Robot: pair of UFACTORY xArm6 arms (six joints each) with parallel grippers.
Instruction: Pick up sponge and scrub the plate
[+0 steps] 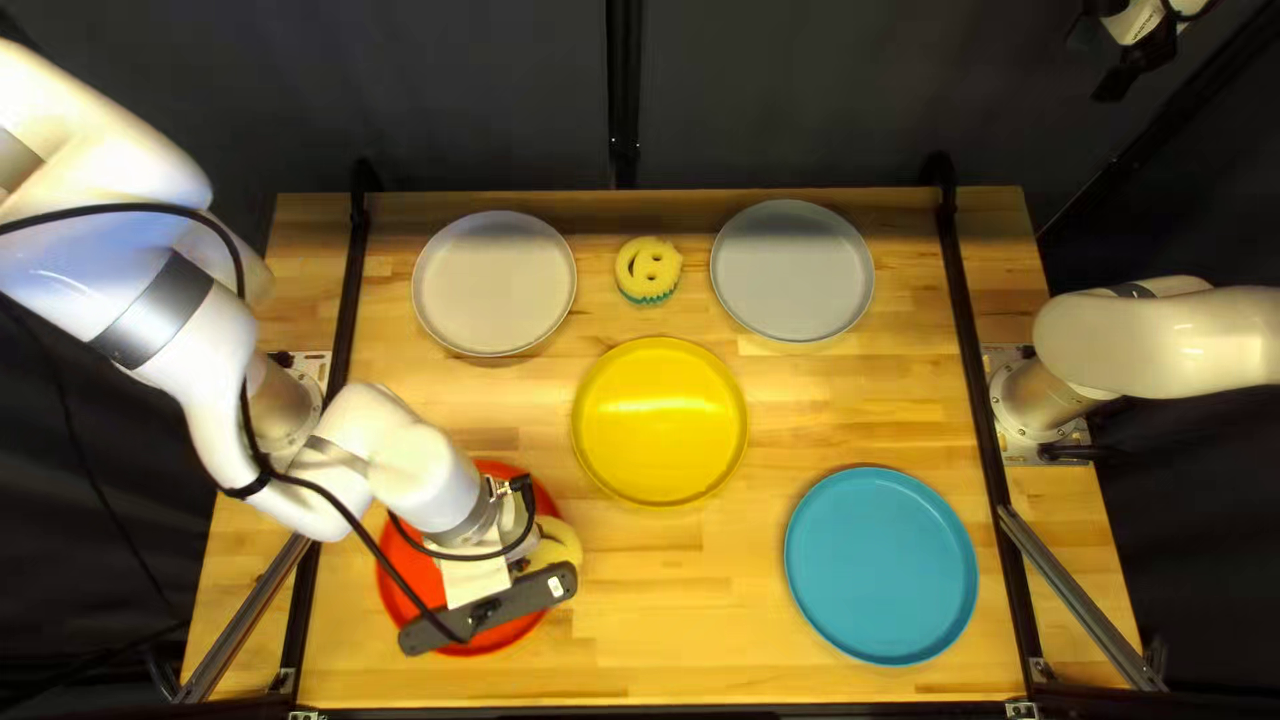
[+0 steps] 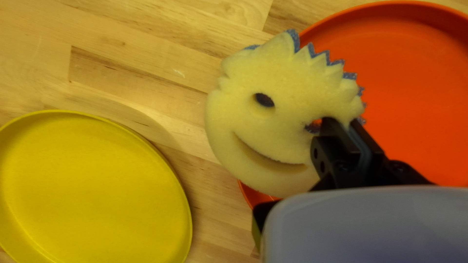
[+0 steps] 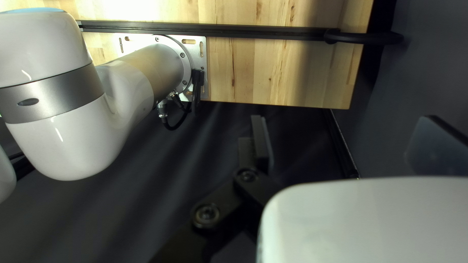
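Clearly, my left gripper (image 2: 344,125) is the one that matters: its jaws are clenched on the round, pale yellow foam sponge with a smiling face and a jagged blue edge (image 2: 282,122). They pinch it at one margin, with one finger through an eye hole and the other outside. Being nearly round, the sponge offers no real long axis; its bulk reaches from the fingertips toward the yellow round plate (image 1: 660,424), and the jagged edge faces the red round plate (image 2: 409,87). It overhangs the red rim, part over the plate and part beyond it; whether they touch I cannot tell. I judge the red plate the one to scrub, as it is nearest, so the next move should carry the sponge inward, leftward in the top left view, then press down. With so small a pinch, the foam may fold or twist.

My right gripper (image 3: 343,122) is well apart from the work, its fingers spread wide with nothing between them.

Counted: two grippers; two sponges, the other a yellow one with a green edge (image 1: 666,272); five plates, namely the red, the yellow, a blue one (image 1: 883,567), an off-white one (image 1: 494,283) and a grey one (image 1: 792,271).
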